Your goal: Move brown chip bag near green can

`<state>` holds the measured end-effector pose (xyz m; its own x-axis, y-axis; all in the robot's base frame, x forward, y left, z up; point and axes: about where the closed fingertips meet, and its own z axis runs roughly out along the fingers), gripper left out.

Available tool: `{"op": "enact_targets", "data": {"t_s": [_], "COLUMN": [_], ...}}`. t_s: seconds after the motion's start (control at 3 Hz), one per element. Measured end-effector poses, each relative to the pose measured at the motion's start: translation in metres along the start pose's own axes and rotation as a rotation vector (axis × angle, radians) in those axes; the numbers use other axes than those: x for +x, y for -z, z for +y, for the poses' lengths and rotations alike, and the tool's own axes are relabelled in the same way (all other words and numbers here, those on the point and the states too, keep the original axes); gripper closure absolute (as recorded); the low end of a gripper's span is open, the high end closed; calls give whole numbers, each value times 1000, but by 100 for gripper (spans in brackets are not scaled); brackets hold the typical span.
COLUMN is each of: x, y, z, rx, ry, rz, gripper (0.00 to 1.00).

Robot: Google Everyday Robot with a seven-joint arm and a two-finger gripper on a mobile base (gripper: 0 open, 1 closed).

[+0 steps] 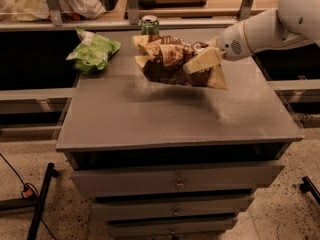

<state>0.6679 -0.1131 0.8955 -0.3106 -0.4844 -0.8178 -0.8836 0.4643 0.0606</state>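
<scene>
Hanging clear of the cabinet top (pixel 165 119), with its shadow lying on the grey surface below, the brown chip bag (pixel 167 59) is being held by its right end in the gripper (pixel 207 68). The jaws are clamped narrowly on the foil. The white arm (pixel 260 31) is reaching in from the right. The bag's left end is being shown in front of the green can (pixel 150 24), which is standing upright at the back edge and is partly hidden behind it. Whether foil and can are touching cannot be told from this view.

The placing step is judged to be in hand. Little sideways travel is being asked for now, since the bag is already near the can. A slow, straight lowering is being called for, with the bag set down just in front of the can and not on it. The main risk is being posed by the left end, which could brush the light can and tip it off the back. The grip is best being released only once the bag's underside is being borne by the surface. The green snack bag (pixel 92 51), lying well apart to the left, is not being threatened.
</scene>
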Motion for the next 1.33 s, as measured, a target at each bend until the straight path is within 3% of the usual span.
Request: {"op": "enact_targets", "data": {"t_s": [0.67,1.33], "x": [-11,-15], "y": [-23,-33], "z": [-19,-26], "rx": [44,45], "ry": [34,72], "rz": [-2,-8], "gripper": [100,100]}}
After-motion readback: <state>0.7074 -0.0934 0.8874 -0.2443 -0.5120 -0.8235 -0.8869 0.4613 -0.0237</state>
